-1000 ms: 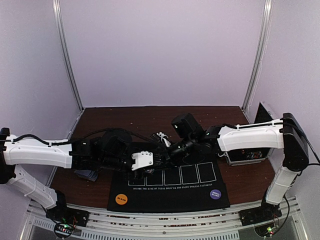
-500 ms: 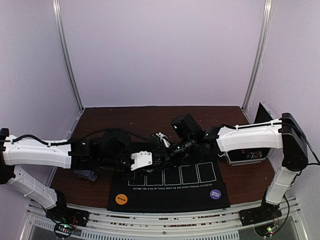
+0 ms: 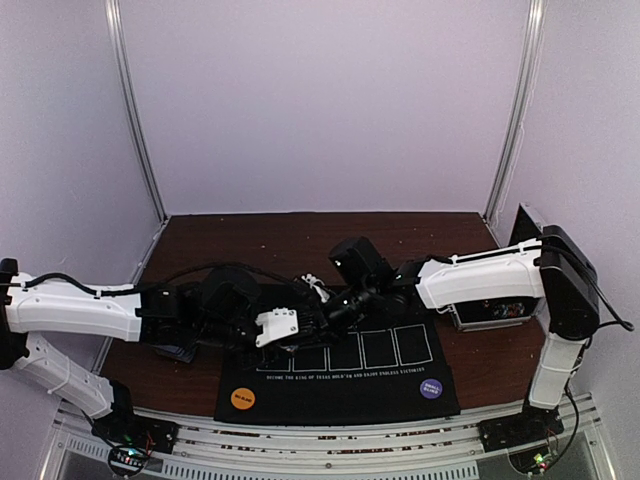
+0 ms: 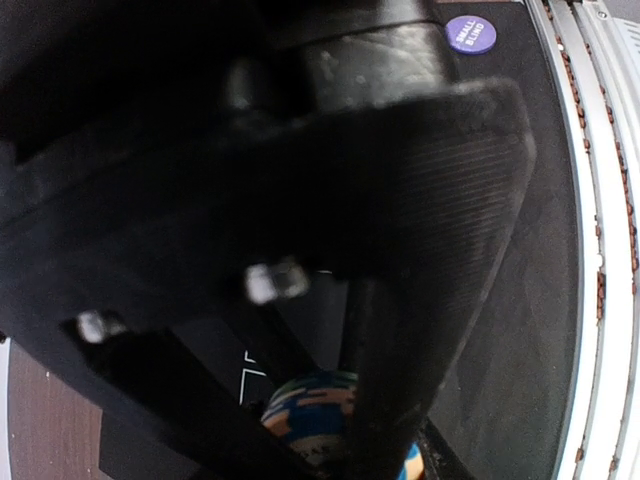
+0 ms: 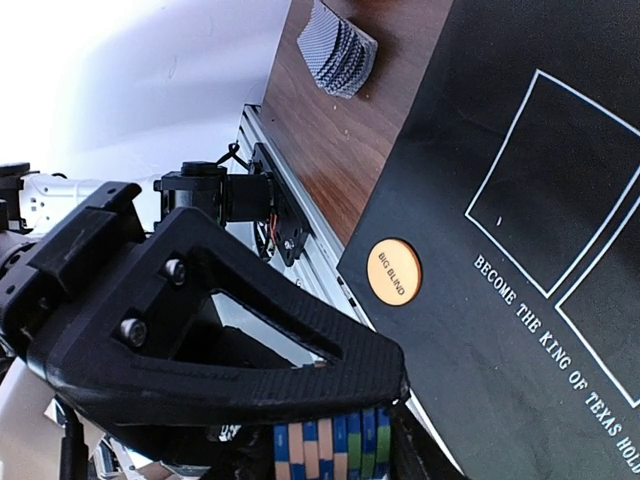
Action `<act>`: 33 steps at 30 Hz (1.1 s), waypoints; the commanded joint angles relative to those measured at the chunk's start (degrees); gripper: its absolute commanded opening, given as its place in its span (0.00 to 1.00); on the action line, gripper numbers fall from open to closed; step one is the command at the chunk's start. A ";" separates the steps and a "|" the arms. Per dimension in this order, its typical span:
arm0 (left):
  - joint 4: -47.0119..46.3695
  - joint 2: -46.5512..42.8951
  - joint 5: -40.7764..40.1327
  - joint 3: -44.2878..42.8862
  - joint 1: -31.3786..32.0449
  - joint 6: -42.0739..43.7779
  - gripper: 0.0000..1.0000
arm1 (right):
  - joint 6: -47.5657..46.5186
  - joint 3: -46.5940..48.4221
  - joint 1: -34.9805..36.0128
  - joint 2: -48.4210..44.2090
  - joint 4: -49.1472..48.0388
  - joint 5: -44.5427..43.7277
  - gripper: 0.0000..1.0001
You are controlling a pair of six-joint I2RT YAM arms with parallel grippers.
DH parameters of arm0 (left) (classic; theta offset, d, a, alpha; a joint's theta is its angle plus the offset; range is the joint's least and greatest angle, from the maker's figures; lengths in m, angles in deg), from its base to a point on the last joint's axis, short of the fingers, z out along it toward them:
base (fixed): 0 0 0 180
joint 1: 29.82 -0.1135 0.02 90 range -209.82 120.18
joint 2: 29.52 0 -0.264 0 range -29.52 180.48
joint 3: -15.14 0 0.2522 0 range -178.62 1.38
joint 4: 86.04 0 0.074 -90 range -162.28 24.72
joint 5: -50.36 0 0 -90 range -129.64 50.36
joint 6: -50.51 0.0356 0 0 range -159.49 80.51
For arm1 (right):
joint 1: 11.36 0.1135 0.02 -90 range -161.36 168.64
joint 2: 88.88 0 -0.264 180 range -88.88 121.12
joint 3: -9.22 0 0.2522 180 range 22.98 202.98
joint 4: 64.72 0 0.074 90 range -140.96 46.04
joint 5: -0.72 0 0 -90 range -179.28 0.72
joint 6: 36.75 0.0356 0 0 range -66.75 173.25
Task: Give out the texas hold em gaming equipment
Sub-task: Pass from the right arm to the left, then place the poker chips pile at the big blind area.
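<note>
The left gripper (image 3: pixel 308 319) has its fingers pinched on a small striped chip stack (image 4: pixel 312 398) above the far left corner of the black mat (image 5: pixel 480 330). The right gripper (image 3: pixel 336 307) sits just beside the stack, and its finger spread cannot be told. An orange round blind disc (image 5: pixel 393 271) lies on the mat's near left corner.

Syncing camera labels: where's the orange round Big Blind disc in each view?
Top external: the orange round Big Blind disc lies on the near-left corner of the black mat with white card outlines.
Left wrist: not in it.
Right wrist: the disc sits mid-frame, at the mat's corner, beside the brown wooden tabletop.
Shared landmark: the black mat shows in all three.
</note>
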 commanded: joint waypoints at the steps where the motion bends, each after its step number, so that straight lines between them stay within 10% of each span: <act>1: 0.37 -0.85 -0.34 0.07 -0.37 -2.09 0.00 | -0.60 1.86 0.34 1.40 -0.94 0.41 0.44; 23: 2.36 0.35 0.24 2.68 -3.96 -11.71 0.00 | -5.74 0.90 -3.79 -1.95 6.57 -8.89 0.61; 33: 9.76 0.95 -11.97 2.89 -4.06 -39.40 0.00 | -11.82 0.38 -5.22 -7.50 15.33 -14.29 0.61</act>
